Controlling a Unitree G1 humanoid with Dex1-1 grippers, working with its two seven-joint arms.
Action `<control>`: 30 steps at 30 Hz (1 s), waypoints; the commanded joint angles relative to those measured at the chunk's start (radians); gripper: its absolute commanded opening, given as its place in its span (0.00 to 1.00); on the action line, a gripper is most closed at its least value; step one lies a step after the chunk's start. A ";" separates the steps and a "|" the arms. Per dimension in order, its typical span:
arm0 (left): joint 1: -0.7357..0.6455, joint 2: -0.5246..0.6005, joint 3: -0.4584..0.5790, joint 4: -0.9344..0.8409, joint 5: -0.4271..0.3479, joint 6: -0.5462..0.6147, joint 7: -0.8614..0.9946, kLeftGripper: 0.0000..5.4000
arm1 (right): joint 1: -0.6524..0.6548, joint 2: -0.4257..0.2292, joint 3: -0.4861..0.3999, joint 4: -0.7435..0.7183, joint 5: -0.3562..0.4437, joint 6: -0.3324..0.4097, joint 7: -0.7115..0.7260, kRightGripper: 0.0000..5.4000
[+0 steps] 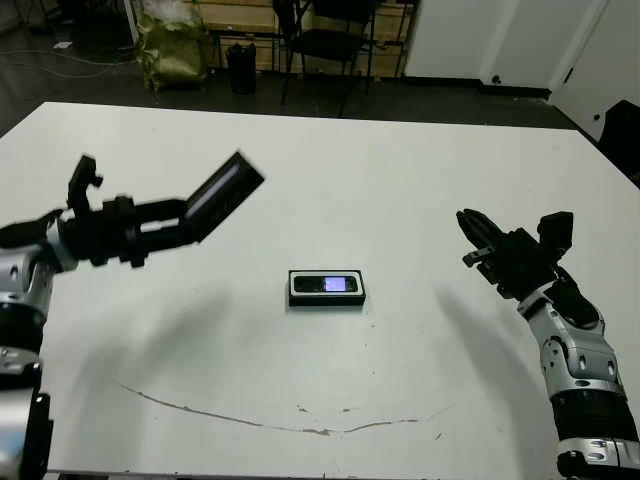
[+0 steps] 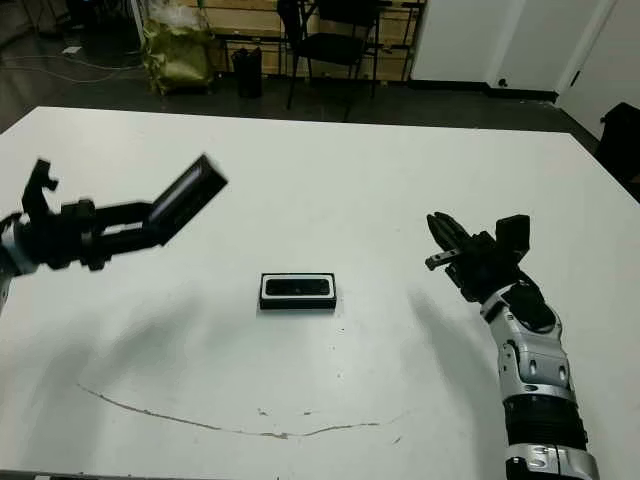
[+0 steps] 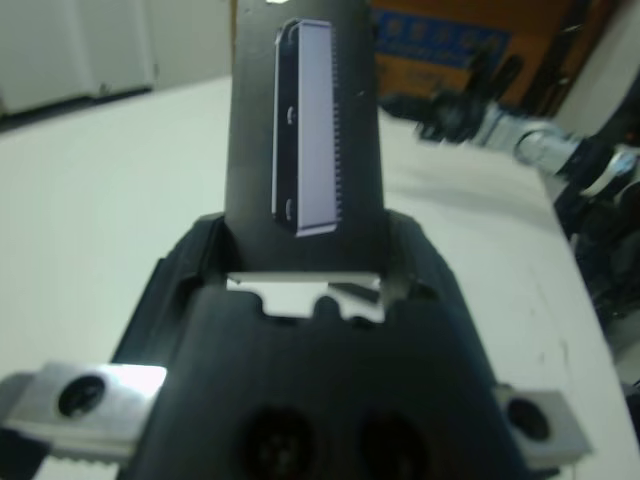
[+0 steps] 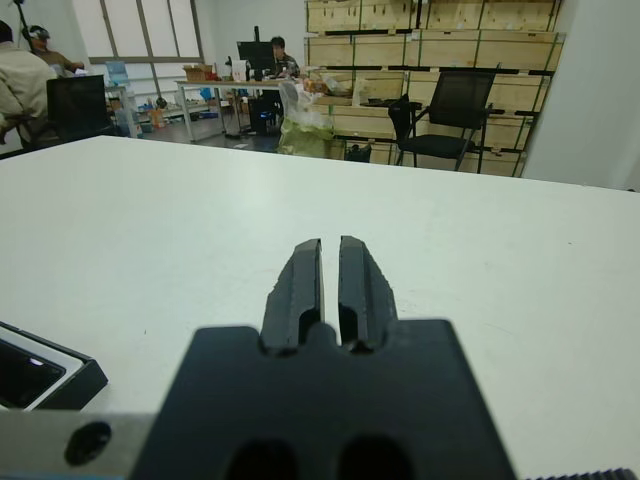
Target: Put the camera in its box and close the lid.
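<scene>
The box, a shallow black tray with white lining, sits at the middle of the table. The camera lies inside it, black face and small light screen up. Up in the air to the left of the box, my left gripper is shut on one end of the lid, which tilts upward with its pale panel showing; the left wrist view shows the lid rising between the fingers. My right gripper hovers right of the box, shut and empty, its fingers pressed together. A corner of the box shows in that view.
A thin dark scratch line runs across the table near its front edge. Beyond the far edge stand a black chair and a yellow-green bag. People sit at desks far behind.
</scene>
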 commanded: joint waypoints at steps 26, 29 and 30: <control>-0.293 -0.089 -0.338 -0.006 0.362 0.154 0.050 0.45 | -0.041 0.022 -0.009 0.223 -0.008 -0.167 0.063 0.00; -0.275 -0.095 -0.350 -0.097 0.368 0.284 0.115 0.45 | -0.053 0.029 -0.019 0.261 0.005 -0.182 0.078 0.00; -0.271 -0.096 -0.351 -0.121 0.363 0.321 0.128 0.45 | -0.056 0.032 -0.021 0.267 0.008 -0.181 0.078 0.00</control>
